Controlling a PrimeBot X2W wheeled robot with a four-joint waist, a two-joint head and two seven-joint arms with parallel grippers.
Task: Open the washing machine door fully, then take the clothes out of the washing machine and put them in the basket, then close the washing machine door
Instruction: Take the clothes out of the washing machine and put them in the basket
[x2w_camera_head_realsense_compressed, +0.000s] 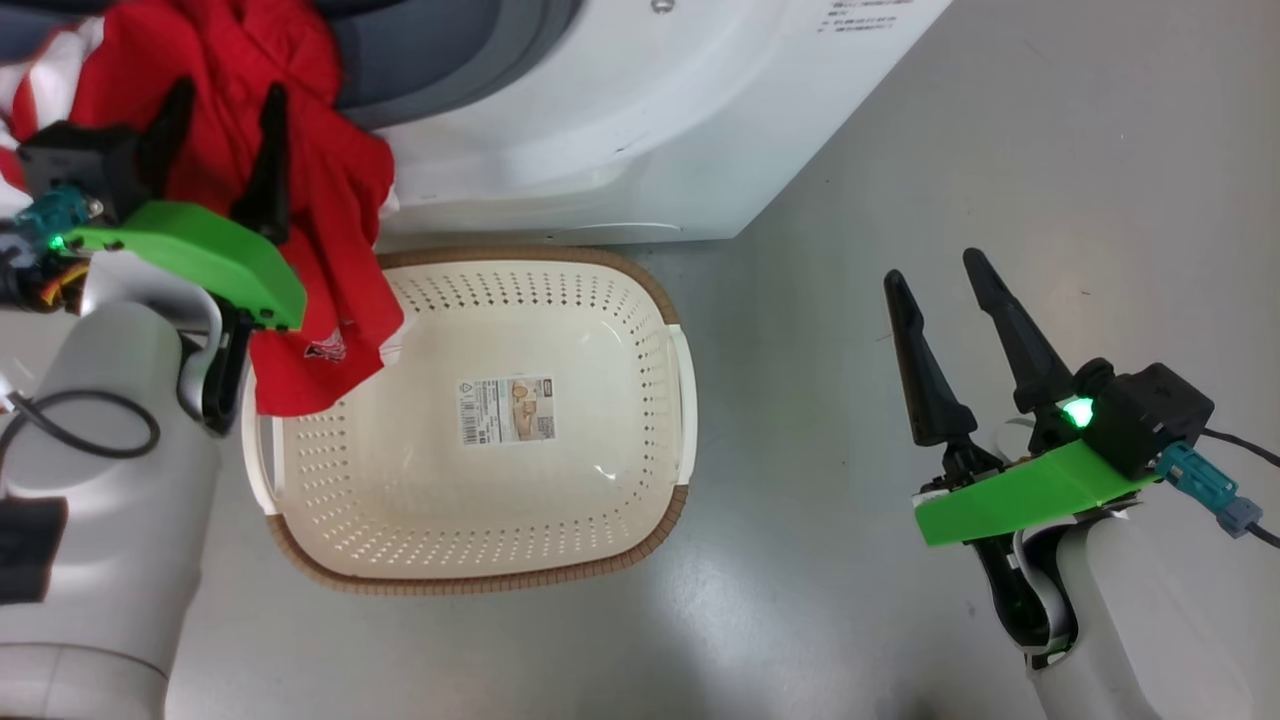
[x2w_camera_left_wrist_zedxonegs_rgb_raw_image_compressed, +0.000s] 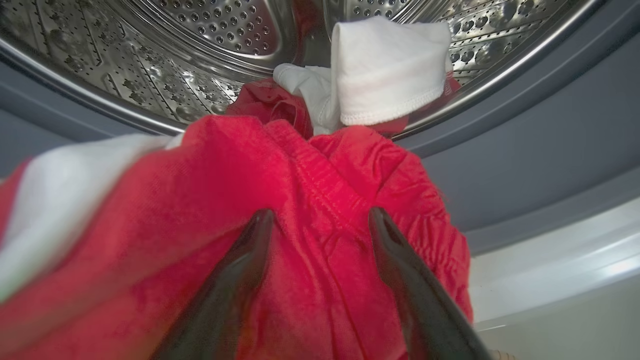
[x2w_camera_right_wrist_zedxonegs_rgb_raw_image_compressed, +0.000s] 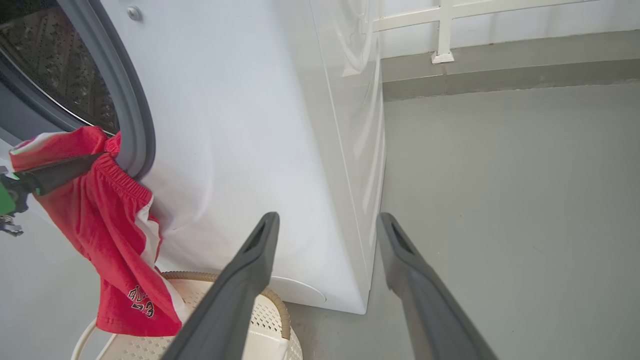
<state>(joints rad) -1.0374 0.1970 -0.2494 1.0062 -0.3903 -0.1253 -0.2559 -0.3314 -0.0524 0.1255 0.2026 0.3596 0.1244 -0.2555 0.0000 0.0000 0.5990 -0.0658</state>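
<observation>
left tool (x2w_camera_head_realsense_compressed: 230, 90): fingers spread wide, pinching nothing; red cloth lies behind and between them
left tool fingers (x2w_camera_left_wrist_zedxonegs_rgb_raw_image_compressed: 250, 260): both laid flat against the red cloth, tips pointing into the drum mouth
red shorts (x2w_camera_head_realsense_compressed: 330, 200): right at the left tool, draped out of the drum mouth past its fingertips; they hang down below the tool, and the hem with a dark print sits over the basket's far-left corner; white side band shows in the right wrist view
white garment (x2w_camera_left_wrist_zedxonegs_rgb_raw_image_compressed: 390, 70): beyond the left tool's tips, inside the drum, folded on top of more red cloth
drum (x2w_camera_left_wrist_zedxonegs_rgb_raw_image_compressed: 210, 30): perforated steel, straight ahead of the left tool
grey rubber ring (x2w_camera_left_wrist_zedxonegs_rgb_raw_image_compressed: 525, 150): rings the drum mouth, to the right of the left tool's fingers; the shorts' waistband crosses it
washing machine (x2w_camera_head_realsense_compressed: 620, 110): white body, ahead of both tools, closer to the left one
basket (x2w_camera_head_realsense_compressed: 640, 285): on the floor between the two tools, touching or just beside the machine's front; cream, perforated, brown rim
sticker (x2w_camera_head_realsense_compressed: 507, 408): on the basket's bottom, middle
right tool (x2w_camera_head_realsense_compressed: 932, 265): fingers spread apart, nothing between them; well apart from the clothes, off the basket's right side
floor (x2w_camera_head_realsense_compressed: 950, 150): grey, under and ahead of the right tool
</observation>
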